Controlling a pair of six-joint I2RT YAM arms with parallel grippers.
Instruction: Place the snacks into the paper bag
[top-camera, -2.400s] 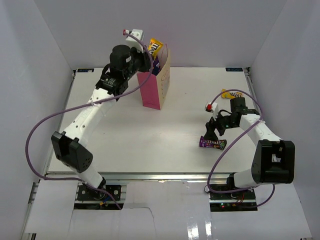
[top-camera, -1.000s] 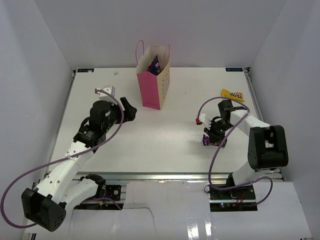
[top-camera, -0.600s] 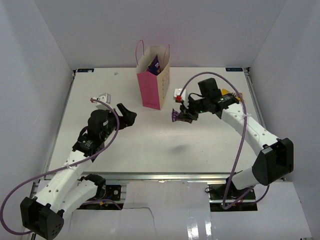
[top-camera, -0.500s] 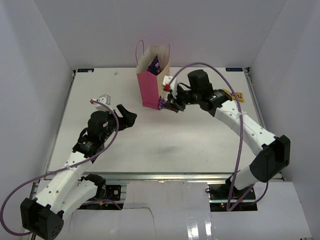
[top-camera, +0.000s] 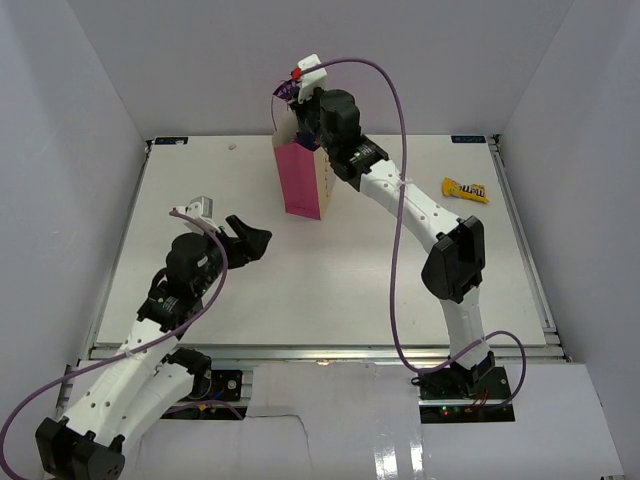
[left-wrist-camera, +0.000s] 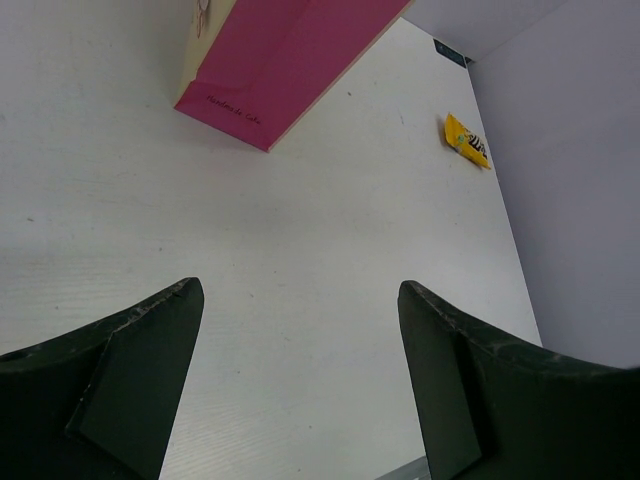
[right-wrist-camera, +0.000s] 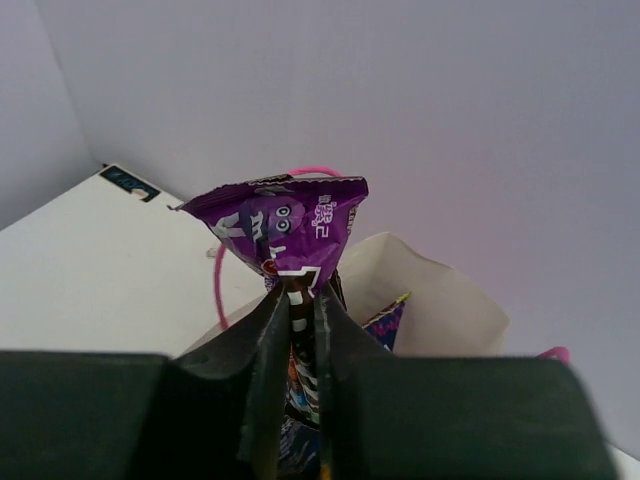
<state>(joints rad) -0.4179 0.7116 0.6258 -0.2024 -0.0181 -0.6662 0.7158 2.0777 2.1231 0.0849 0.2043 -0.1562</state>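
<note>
The paper bag (top-camera: 303, 182) stands upright at the back of the table, pink side toward the camera; its cream mouth (right-wrist-camera: 447, 297) lies just beneath my right gripper (right-wrist-camera: 301, 293). That gripper (top-camera: 297, 104) is shut on a purple snack packet (right-wrist-camera: 287, 222), pinching its lower end so the packet (top-camera: 286, 91) sticks up above the bag's opening. More snacks (right-wrist-camera: 386, 322) show inside the bag. A yellow packet (top-camera: 466, 189) lies flat at the far right (left-wrist-camera: 465, 141). My left gripper (top-camera: 250, 238) hovers open over bare table left of the bag (left-wrist-camera: 285, 55), nothing between its fingers (left-wrist-camera: 298, 290).
White walls close the table in on three sides. The right arm's purple cable (top-camera: 400, 110) arcs high over the back right. A pink loop handle (right-wrist-camera: 224, 290) stands beside the held packet.
My right arm lifted the purple packet off the table at the right and carried it up over the bag's mouth. The left arm drew well back and down toward the near left.
</note>
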